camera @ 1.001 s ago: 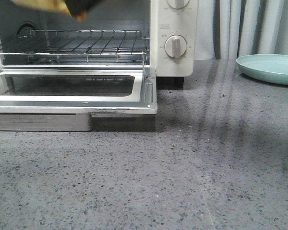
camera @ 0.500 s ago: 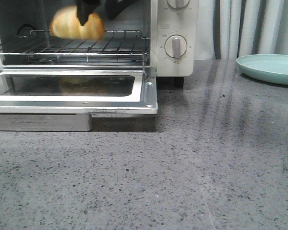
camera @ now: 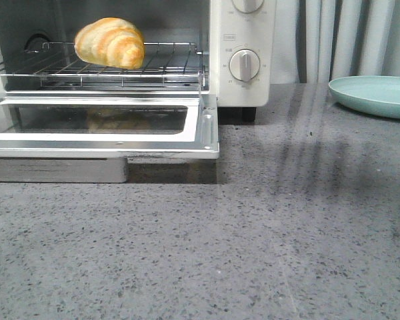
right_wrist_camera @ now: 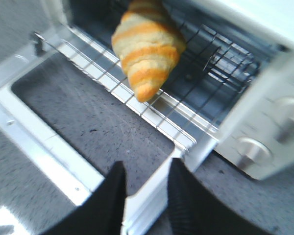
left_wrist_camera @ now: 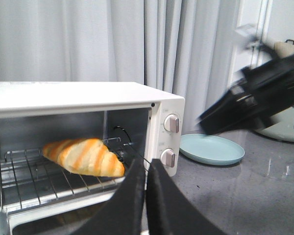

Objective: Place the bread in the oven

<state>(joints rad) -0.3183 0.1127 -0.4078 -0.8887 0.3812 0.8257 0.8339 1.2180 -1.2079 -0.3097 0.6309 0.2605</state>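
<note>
Front view shows the bread (camera: 110, 43) lying on the rack (camera: 167, 63) inside the oven (camera: 243, 87), its door (camera: 203, 130) folded flat, so the placing looks done. Right gripper (right_wrist_camera: 146, 188) hangs empty above the door, fingers parted; left gripper (left_wrist_camera: 146, 196) is pressed together, well apart from the bread.

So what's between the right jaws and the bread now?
Only the open oven door and the front edge of the wire rack, as the right wrist view shows. The right gripper is open and empty; the bread lies on the rack.
</note>
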